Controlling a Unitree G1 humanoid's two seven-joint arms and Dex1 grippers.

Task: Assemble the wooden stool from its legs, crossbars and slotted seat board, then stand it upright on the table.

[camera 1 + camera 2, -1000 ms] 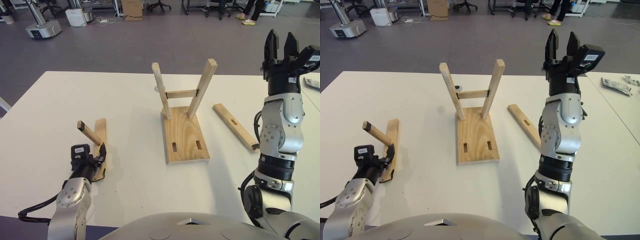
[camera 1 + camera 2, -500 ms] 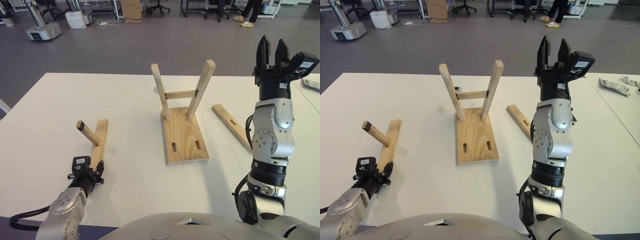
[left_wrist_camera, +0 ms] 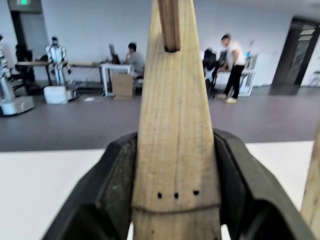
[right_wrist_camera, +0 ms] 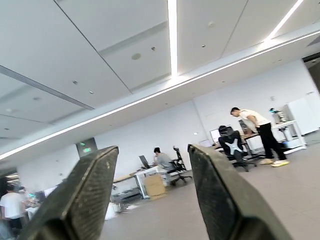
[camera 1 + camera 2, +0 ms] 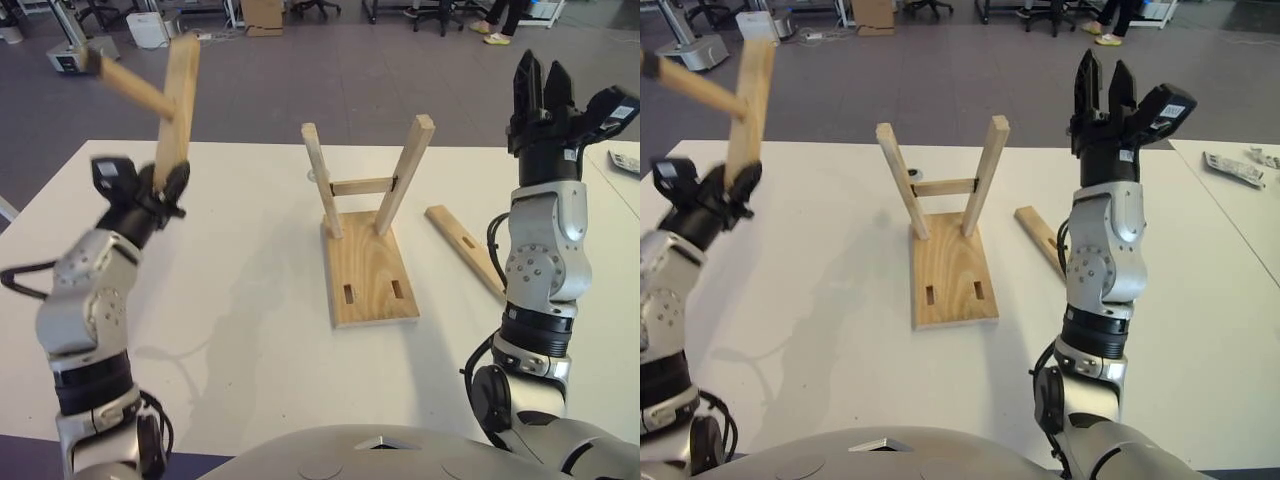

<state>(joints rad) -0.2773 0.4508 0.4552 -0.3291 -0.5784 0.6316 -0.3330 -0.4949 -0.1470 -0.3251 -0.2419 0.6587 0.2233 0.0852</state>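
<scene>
The left gripper (image 5: 158, 192) is clamped on the lower end of a leg (image 5: 178, 100), which stands nearly upright above it. A crossbar stub (image 5: 125, 82) juts sideways near its top. Between the grippers, the seat board (image 5: 370, 272) lies on the table (image 5: 250, 310) with its fitted legs (image 5: 405, 175) pointing up. The right gripper (image 5: 538, 85) points upward, parted and empty, with a loose leg (image 5: 468, 252) lying flat below it.

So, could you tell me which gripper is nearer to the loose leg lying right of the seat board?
Right. The right gripper hangs raised beside the loose leg; the left gripper holds a second leg aloft left of the seat board.
</scene>
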